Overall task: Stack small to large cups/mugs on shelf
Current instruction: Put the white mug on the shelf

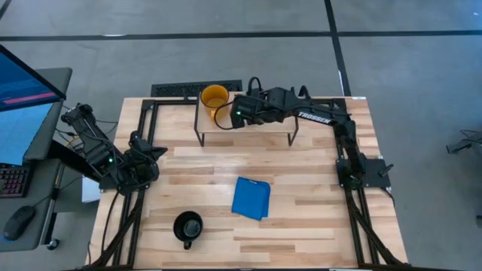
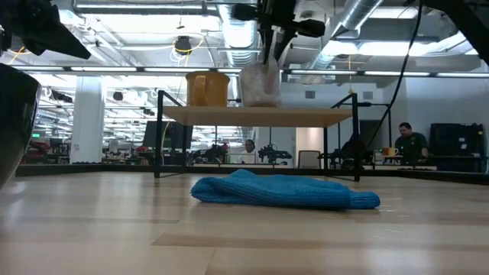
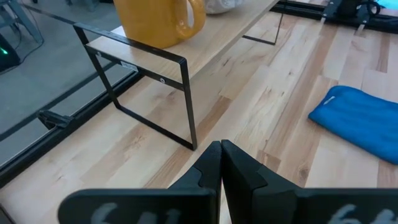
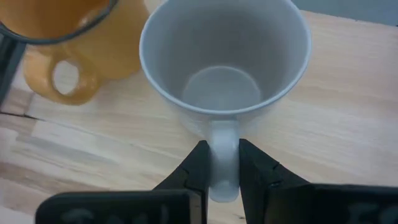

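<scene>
The shelf (image 1: 260,129) stands at the table's far middle. The yellow-orange mug (image 1: 214,98) stands upright on the shelf's left end. My right gripper (image 4: 221,152) is over the shelf, just right of that mug, shut on the light grey mug (image 4: 224,68), which the arm mostly hides in the high view. The black mug (image 1: 187,226) stands upright on the table near the front left. My left gripper (image 1: 153,154) is shut and empty at the table's left side, well above the wood (image 3: 221,148). My right gripper pinches the grey mug's handle (image 4: 222,134) between its two fingers, one on each side of the loop. The fingers come from above, pointing down. The mug is upright, mouth up, its base at the shelf board (image 2: 260,116); whether it rests on the board I cannot tell.
A blue cloth (image 1: 251,197) lies folded on the table's middle, in front of the shelf. The shelf's right half (image 1: 282,128) is bare under the right arm. People sit at desks in the room beyond (image 2: 405,137).
</scene>
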{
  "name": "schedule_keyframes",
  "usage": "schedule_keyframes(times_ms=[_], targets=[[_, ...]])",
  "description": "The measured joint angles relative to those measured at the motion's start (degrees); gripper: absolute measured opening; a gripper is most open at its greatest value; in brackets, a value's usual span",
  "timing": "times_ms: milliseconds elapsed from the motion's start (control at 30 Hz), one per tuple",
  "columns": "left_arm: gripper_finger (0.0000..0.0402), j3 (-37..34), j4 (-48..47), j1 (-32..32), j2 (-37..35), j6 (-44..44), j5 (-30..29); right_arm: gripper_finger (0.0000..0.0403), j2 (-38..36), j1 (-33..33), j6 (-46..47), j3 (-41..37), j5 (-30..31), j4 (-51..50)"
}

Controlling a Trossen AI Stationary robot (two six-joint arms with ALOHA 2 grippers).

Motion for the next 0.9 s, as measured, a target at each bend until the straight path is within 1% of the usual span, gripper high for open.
schedule_keyframes(times_ms=[400,667,900], targets=[[0.0,0.0,0.0,0.0,0.0,0.7,0.7,0.0068,4.1,0.0,1.3,0.1,0.2,2.5],[0.0,0.0,0.0,0.0,0.1,0.8,0.8,0.0068,4.5,0.0,1.4,0.0,0.1,5.3],[0.0,0.0,0.1,0.0,0.1,0.8,1.2,0.0068,4.5,0.1,4.6,0.0,0.2,5.8]])
